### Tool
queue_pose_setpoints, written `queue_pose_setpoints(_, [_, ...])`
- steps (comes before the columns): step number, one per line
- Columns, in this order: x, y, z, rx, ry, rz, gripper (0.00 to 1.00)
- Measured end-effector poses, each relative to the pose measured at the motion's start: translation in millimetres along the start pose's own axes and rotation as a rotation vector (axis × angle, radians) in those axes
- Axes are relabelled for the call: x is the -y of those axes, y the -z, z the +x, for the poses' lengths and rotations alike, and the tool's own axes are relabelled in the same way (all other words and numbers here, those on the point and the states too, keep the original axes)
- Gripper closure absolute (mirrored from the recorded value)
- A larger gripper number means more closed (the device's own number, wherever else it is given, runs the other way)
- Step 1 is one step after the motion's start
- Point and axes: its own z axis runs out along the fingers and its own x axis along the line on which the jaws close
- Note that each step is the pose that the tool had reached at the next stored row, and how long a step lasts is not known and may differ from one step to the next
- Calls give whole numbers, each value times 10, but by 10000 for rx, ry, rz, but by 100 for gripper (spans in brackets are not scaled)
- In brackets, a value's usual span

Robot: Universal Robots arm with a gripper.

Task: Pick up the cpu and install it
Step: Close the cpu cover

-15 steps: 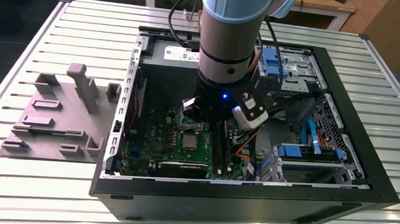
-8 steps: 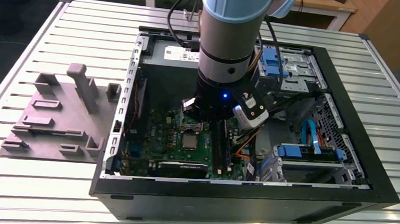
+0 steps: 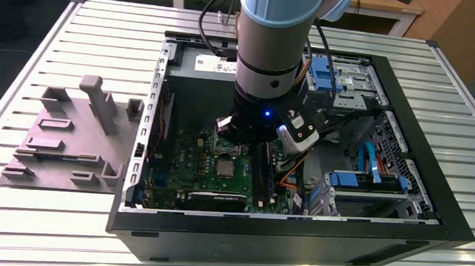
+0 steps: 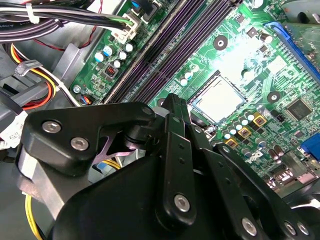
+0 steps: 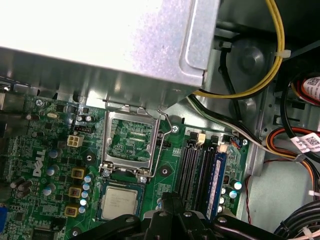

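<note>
Cpu (image 5: pixel 121 202) flat in the socket of the green motherboard (image 5: pixel 30 145), silvery top up, pale rim around it. Right beside the hinge of the socket's metal load plate (image 5: pixel 129 142), itself swung up and open, with the wire lever (image 5: pixel 162 145) raised alongside. Near edge of the chip partly cut off by black gripper linkage in the first wrist view. One corner close against the same linkage in the second wrist view. Cpu (image 3: pixel 221 167) no more than a small pale square in the exterior view, just clear of the arm (image 3: pixel 266 60), with part of the board behind it hidden by that arm.

Gripper (image 5: pixel 171 196) close beside the chip, on the side toward the black memory slots (image 5: pixel 192 170). Jaws clenched, tips pressed together, nothing between them and nothing held. No contact with the cpu to be seen; height above the board hard to judge. Gripper body largely hidden behind the wrist in the exterior view.

Blue memory stick (image 5: pixel 216 175) in the slot farthest from the socket. Yellow, red and black cables (image 5: pixel 277 50) past the slots. Large silvery metal box (image 5: pixel 100 40) over the far part of the board, cut off by the frame. Open black computer case (image 3: pixel 297 242) on a slatted metal table (image 3: pixel 51 220). Grey plastic fixture (image 3: pixel 64 141) with upright blocks at the exterior view's left, just beside the case.
</note>
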Motion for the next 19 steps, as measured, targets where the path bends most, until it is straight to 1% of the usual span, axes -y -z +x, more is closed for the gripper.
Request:
queue_pose_setpoints(3, [-3,-1,-2,2,1,-6,90])
queue_pose_setpoints(8, [-62,-9,-12,5,2,-21,90])
queue_pose_setpoints(10, [-76,-18,-18,5,4,-23,90])
queue_pose_setpoints(12, [-87,-34,-22,5,36,-25,90])
queue_pose_setpoints(16, [-99,-83,-21,2,378,-45,90])
queue_pose_setpoints(19, [-130,-112,-26,2,420,-54,90])
